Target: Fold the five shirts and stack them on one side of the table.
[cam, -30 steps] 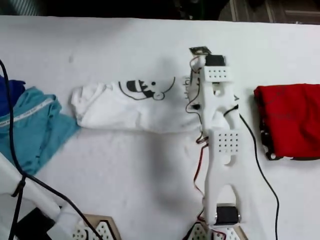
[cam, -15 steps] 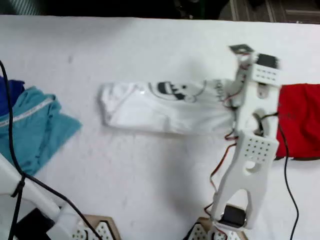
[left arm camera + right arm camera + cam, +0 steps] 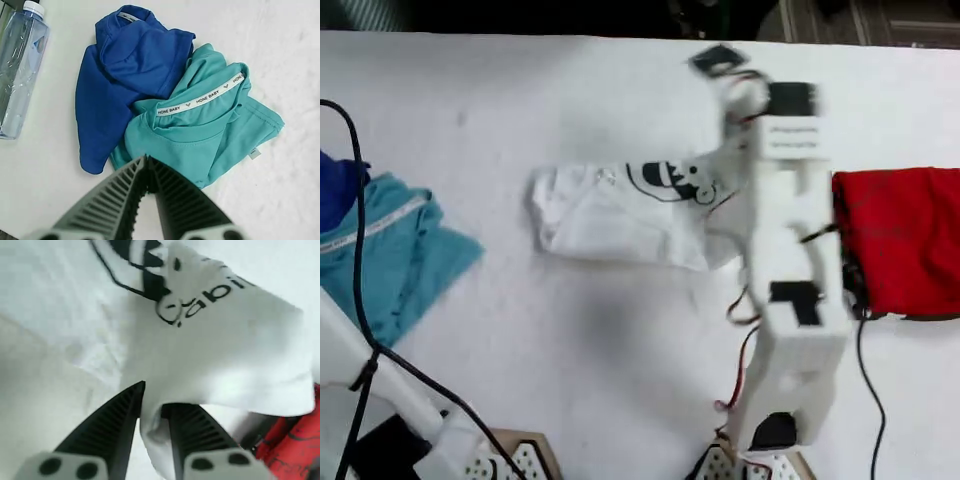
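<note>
A white shirt (image 3: 620, 210) with a black print lies folded lengthwise mid-table, its right end lifted under the right arm (image 3: 790, 250). In the right wrist view my right gripper (image 3: 152, 395) is shut on an edge of the white shirt (image 3: 210, 340), with cloth pinched between the fingers. A folded red shirt (image 3: 900, 240) lies at the right edge. A crumpled teal shirt (image 3: 390, 250) and a blue shirt (image 3: 335, 190) lie at the left. My left gripper (image 3: 146, 162) hangs shut above the teal shirt (image 3: 200, 135), beside the blue shirt (image 3: 125, 75), holding nothing.
A clear water bottle (image 3: 20, 75) lies beside the blue shirt at the table's left. The left arm and its black cable (image 3: 360, 380) sit at the front left corner. The red shirt (image 3: 290, 450) is close beside my right gripper. White table (image 3: 570, 350) stretches in front.
The right arm dragged the white shirt to the right, then swung back toward the middle and lifted its right end. The shirt's left end now lies farther right. The left arm moved a little.
</note>
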